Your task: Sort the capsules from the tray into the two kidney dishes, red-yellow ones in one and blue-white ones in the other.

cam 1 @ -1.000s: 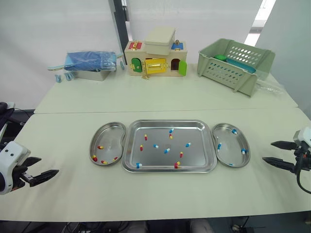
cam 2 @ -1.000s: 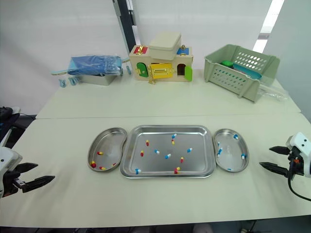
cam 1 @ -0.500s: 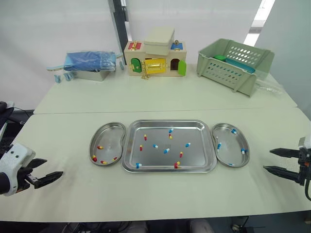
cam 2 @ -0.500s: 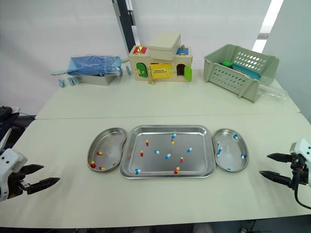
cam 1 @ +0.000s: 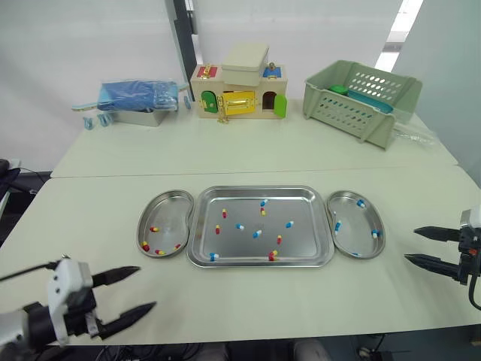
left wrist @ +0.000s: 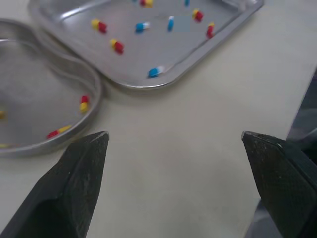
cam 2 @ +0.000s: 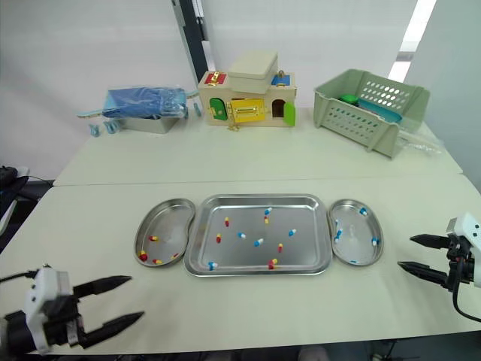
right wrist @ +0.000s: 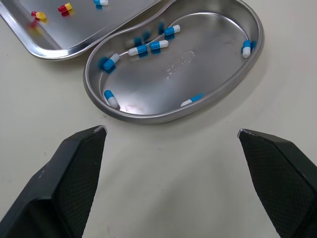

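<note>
The left gripper [cam 1: 146,286] hangs low over the front of the table [cam 1: 248,150], its 2 black fingers spread wide and empty, pointing right, past the front of the left dish [cam 1: 143,226]. The right gripper [cam 1: 411,244] is spread too and holds nothing. It sits near the right dish [cam 1: 382,226], off its outer side, fingers aimed at it.

Between the 2 dishes lies the tray [cam 1: 259,189], its short ends just beside each dish.

- **Done so far:** The left dish holds about 4 red-yellow capsules [cam 1: 154,229], and I see no blue ones there. The right dish holds several blue-white capsules [right wrist: 159,44], 6 or 7 in the right wrist view, with no red ones among them. So the colour split is set and clean: red-yellow on the left, blue-white on the right.
- **Left to do:** About 10 capsules lie loose in the tray, roughly 5 red-yellow [cam 1: 224,213] and 5 blue-white [cam 1: 240,226], scattered and mostly apart from one another. 2 sit close to the front rim.

I judge the sorting to be about halfway, with neither gripper yet on its next pick.
</note>
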